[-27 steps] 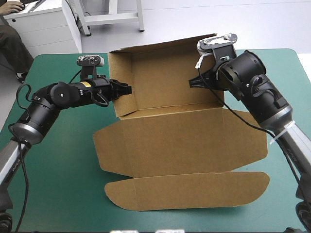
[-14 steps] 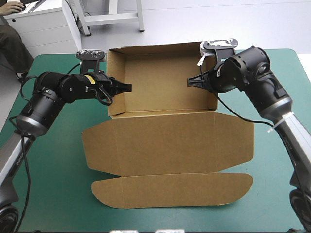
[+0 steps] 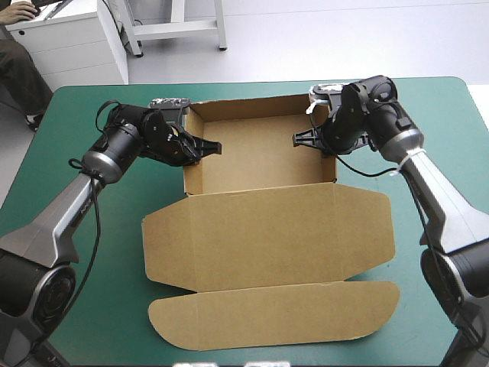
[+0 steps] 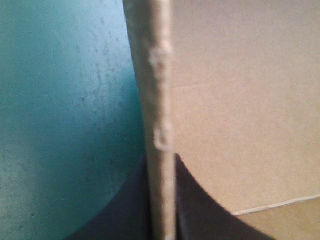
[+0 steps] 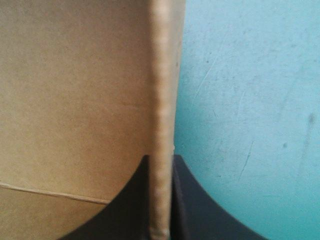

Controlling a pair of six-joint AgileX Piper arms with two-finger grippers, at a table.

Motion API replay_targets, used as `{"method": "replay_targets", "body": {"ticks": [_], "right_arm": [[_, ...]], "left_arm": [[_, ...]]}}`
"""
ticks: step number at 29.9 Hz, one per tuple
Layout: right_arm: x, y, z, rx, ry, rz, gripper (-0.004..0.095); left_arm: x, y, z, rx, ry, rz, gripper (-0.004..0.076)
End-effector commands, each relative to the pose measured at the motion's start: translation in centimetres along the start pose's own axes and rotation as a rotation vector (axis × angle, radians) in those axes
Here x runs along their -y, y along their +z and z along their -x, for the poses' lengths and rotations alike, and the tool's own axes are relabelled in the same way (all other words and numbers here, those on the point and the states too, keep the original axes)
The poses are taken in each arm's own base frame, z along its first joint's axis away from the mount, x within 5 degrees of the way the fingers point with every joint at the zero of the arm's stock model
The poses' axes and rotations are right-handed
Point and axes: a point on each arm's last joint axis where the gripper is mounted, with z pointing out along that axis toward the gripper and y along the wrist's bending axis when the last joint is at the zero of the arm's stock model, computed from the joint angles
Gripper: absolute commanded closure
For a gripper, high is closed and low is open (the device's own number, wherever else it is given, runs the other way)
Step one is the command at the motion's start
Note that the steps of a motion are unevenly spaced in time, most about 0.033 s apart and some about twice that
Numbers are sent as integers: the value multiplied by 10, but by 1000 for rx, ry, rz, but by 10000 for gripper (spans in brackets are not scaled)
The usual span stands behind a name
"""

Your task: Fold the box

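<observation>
**Both grippers clamped on the box's side walls**

The box point(image 3: 267, 229) is held open above the teal-green table cover point(image 3: 114, 306). Its tray is the far part, with walls raised, and the lid point(image 3: 275, 252) hangs above the cover on the near side of the tray. A long rounded flap point(image 3: 275, 313) is spread flat at the lid's near edge.

The left gripper point(image 3: 214, 147) reaches in from the box's left and is pinched on the left side wall point(image 3: 187, 153), with its tips showing inside the tray. In the left wrist view the wall's raw edge point(image 4: 160, 125) runs straight up between the two black fingers point(image 4: 125, 210). They are all but together, with only the board between them; the tray's brown inside is on one side of the wall and the cover on the other.

The right gripper point(image 3: 299, 139) mirrors it from the box's right, closed on the right side wall point(image 3: 334, 153). Its wrist view shows the same thing: the wall's edge point(image 5: 162, 100) stands between the nearly joined fingers point(image 5: 200, 210).

Both walls stand about upright, though the high view is too steep to say so firmly. The back wall point(image 3: 260, 108) is also raised between them, on the tray's far side.
</observation>
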Motion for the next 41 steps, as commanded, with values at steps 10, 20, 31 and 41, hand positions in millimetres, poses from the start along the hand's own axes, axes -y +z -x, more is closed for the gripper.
{"method": "replay_targets", "body": {"ticks": [10, 20, 31, 41], "right_arm": [[0, 30, 5, -74, -4, 40, 909], [0, 52, 6, -121, -7, 29, 824], [0, 52, 6, -120, -11, 27, 115], [0, 3, 24, 48, -36, 23, 91]], "left_arm": [[1, 24, 6, -22, 16, 16, 734], [-1, 38, 3, -76, 49, 19, 687], [8, 26, 11, -59, 77, -41, 216], [19, -28, 35, 0, 132, -21, 246]]}}
